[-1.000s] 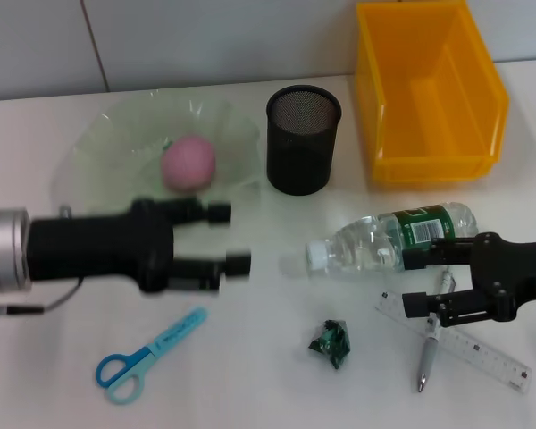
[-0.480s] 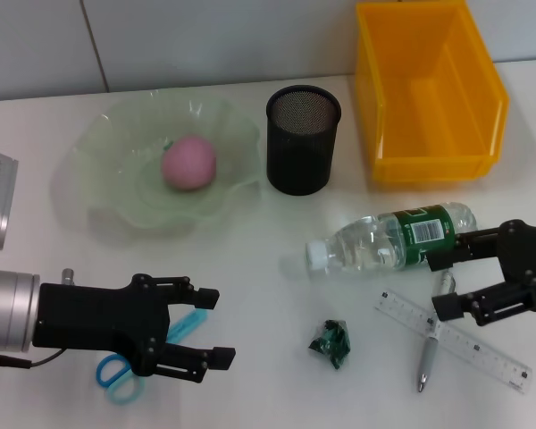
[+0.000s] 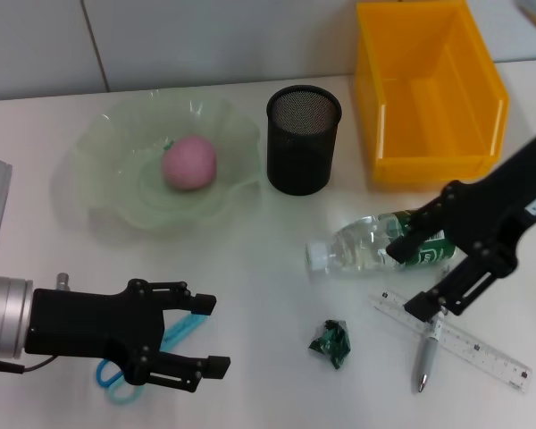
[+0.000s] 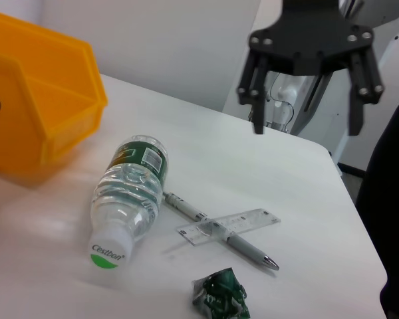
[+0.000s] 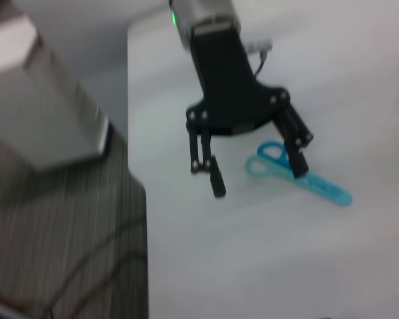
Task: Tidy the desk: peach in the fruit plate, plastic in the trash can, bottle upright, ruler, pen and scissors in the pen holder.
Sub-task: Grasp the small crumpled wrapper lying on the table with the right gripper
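White desk [image 3: 250, 295] meets a tiled wall [image 3: 205, 40].

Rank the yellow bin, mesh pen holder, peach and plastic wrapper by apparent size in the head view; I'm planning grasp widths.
1. yellow bin
2. mesh pen holder
3. peach
4. plastic wrapper

All four sit at differing depths on the desk, yet the gaps look clear enough to rank.

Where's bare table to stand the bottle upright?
Bare white table lies between the black mesh pen holder, the green glass plate and the clear plastic bottle's cap. It is crowded beside the transparent ruler, silver pen and green crumpled plastic, under the right gripper.
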You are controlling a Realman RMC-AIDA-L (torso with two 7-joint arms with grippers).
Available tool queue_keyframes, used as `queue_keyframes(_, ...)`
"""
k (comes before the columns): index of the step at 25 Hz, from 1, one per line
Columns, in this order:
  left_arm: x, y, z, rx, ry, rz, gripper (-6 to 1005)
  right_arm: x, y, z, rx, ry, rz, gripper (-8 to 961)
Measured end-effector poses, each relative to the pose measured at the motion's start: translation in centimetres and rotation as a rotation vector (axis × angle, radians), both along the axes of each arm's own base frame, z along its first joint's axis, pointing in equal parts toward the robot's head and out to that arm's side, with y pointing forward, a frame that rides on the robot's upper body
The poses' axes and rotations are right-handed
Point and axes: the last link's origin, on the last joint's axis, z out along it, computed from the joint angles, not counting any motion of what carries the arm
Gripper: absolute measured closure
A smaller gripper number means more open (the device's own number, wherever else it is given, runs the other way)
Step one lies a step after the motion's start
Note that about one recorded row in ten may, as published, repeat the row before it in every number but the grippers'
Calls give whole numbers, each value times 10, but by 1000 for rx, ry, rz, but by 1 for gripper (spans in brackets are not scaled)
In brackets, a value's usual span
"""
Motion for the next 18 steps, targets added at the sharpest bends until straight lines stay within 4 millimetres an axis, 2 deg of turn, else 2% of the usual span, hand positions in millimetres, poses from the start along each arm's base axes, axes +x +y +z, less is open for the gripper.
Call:
queue_keyframes(2, -1, 0, 1, 2, 3, 0, 132, -6, 3, -4, -4, -27, 24, 141)
queue_keyframes(5, -2, 0, 3, -1, 5, 2, 132, -21, 9, -25, -33, -110, 112, 141)
queue_keyframes(6, -2, 0, 3, -1, 5, 2, 132, -21, 9, -25, -33, -110, 112, 141)
queue_keyframes(10, -5, -3, 3, 3, 6, 3, 132, -28, 7, -51, -58, -180, 196, 141)
queue_keyframes(18, -9, -4, 6, 20, -2, 22, 132, -27, 2, -74, -69, -205, 249, 141)
